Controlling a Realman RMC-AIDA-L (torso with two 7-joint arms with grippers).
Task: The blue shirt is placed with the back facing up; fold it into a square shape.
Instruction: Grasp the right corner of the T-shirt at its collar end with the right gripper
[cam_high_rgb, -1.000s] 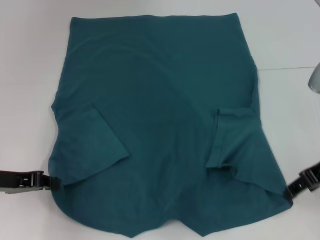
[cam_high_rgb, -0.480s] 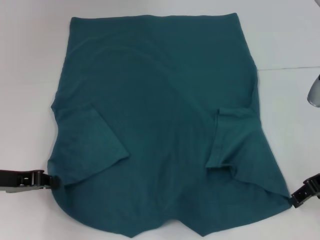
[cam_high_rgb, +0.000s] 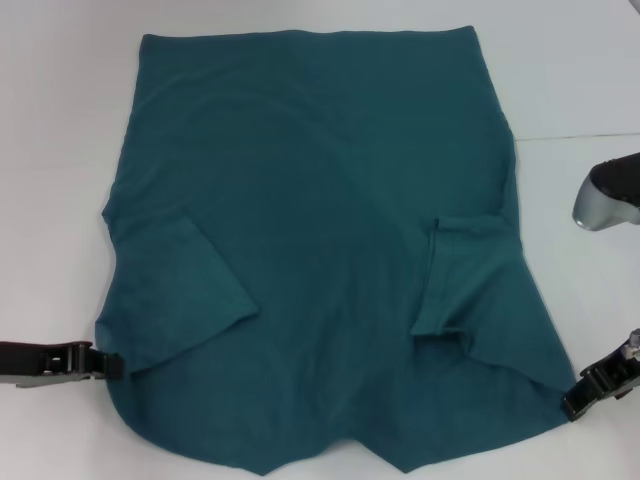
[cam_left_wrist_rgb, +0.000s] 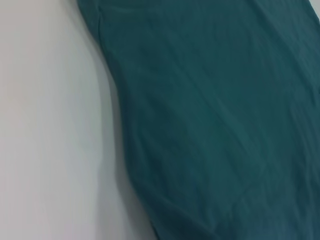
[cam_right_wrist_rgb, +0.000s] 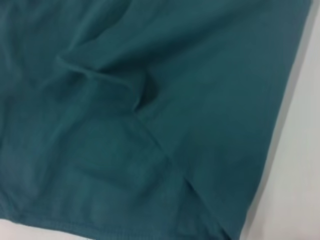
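Note:
The blue shirt lies spread flat on the white table, plain side up. Both sleeves are folded inward, one sleeve on the left and the other sleeve on the right. My left gripper rests low on the table, its tip at the shirt's left edge near the shoulder. My right gripper is over the shirt's right shoulder corner. The left wrist view shows the blue shirt with its curved edge on the table. The right wrist view is filled by the blue shirt, creased at the sleeve fold.
A grey part of my right arm hangs over the table at the right edge. A thin seam line crosses the tabletop to the right of the shirt. Bare white table surrounds the cloth on the left, far and right sides.
My right gripper has moved down toward the table, over the shirt's corner. The grey arm part has come further into view. Left gripper and shirt look unmoved.

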